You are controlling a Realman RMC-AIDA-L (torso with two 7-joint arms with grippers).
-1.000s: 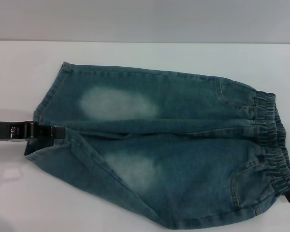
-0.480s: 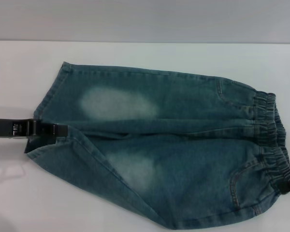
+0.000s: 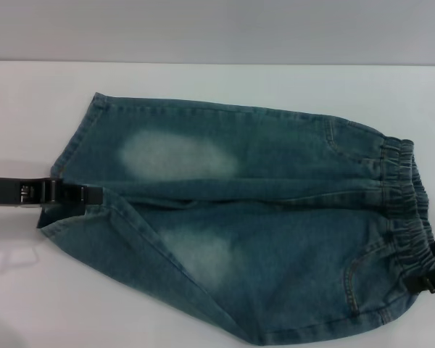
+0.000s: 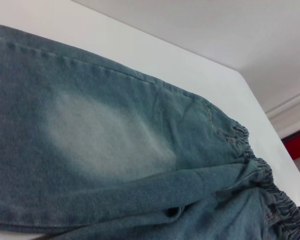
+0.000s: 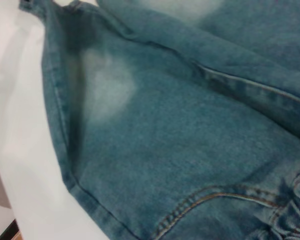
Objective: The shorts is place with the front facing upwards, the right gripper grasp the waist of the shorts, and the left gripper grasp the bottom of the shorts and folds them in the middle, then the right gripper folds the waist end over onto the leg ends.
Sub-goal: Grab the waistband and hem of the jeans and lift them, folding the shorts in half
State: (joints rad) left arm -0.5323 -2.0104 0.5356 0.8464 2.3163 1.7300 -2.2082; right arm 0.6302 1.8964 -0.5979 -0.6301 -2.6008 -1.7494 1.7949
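At the waistband, the right hand (image 3: 433, 279) has crept up onto the elastic since a second ago; the left hand (image 3: 83, 194) stays at the hem; the left grips the cloth, the right is open; shorts (image 3: 239, 217) lie flat on the bench (image 3: 29, 109), unfolded.

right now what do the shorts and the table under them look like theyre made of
The shorts look like blue denim: a woven, slightly fuzzy surface, faded pale patches on both legs, orange seam stitching, and a gathered elastic waistband. The table looks like a smooth, matte white board, likely laminate or painted, though the look leaves it open.
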